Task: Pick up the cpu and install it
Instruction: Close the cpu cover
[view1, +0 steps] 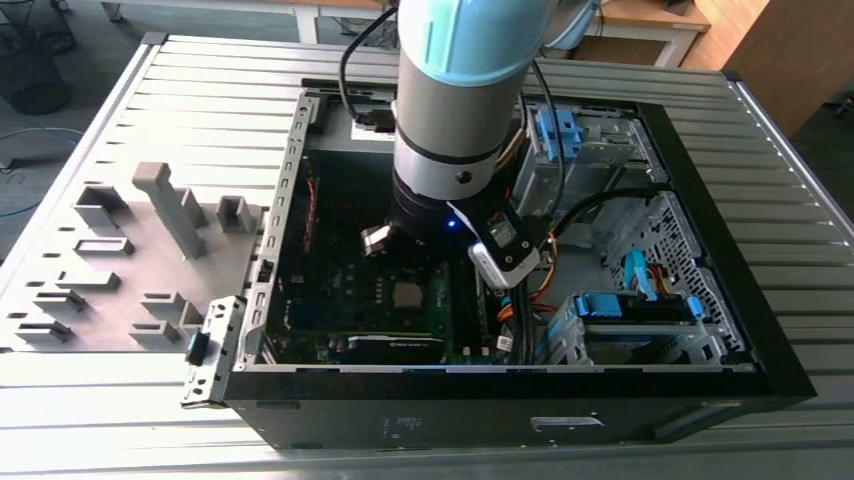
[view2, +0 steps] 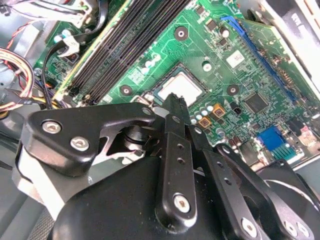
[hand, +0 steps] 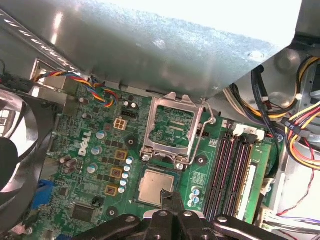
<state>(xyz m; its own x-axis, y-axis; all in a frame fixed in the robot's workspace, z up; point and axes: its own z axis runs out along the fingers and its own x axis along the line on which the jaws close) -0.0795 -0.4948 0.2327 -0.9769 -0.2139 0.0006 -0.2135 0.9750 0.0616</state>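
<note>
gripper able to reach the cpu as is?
Likely yes: the cpu lies uncovered on the motherboard, the socket's metal frame stands open beside it, and the gripper hangs right by its edge.

Silver arm (view1: 447, 130), pale-blue cap (view1: 467, 35), black pincer (view2: 175, 101)

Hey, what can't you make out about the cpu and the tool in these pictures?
1. One edge of the cpu, both wrist views: the tool tip covers it, so contact is unclear.
2. Middle of the board, exterior view: hidden behind the arm.
3. Board past the socket frame, first wrist view: blocked by a grey panel.
4. Seating of the cpu, exterior view: too small to tell.
</note>
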